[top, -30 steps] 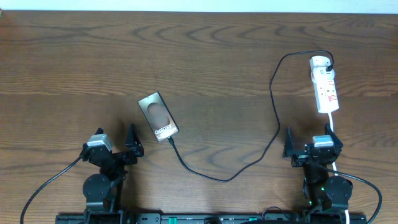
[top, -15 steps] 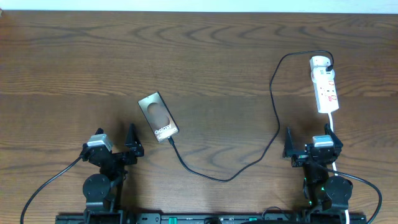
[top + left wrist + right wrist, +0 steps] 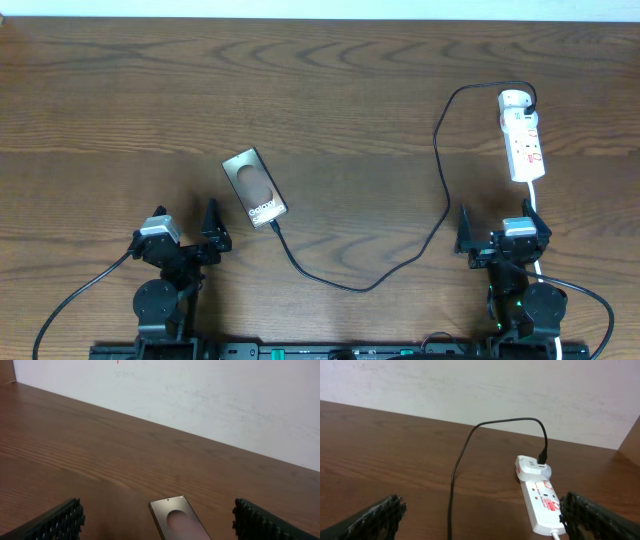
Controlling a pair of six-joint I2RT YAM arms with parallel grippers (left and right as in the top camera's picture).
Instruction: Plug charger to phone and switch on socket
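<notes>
The bronze-brown phone (image 3: 255, 188) lies flat left of the table's middle, and its far end also shows in the left wrist view (image 3: 179, 519). The black charger (image 3: 437, 215) runs from the white adapter on the socket (image 3: 523, 140), curves down across the table and ends with its plug tip (image 3: 275, 229) right at the phone's near end. My left gripper (image 3: 186, 232) rests open near the front edge, the phone ahead between its fingers (image 3: 59, 521). My right gripper (image 3: 500, 232) is open just short of the socket (image 3: 540, 501), the charger (image 3: 456, 467) below its fingers.
The socket's white cord (image 3: 531, 197) runs back toward my right arm's base. A pale wall (image 3: 200, 390) stands behind the table's far edge. Bare wooden tabletop (image 3: 330, 90) spreads around the phone and cable.
</notes>
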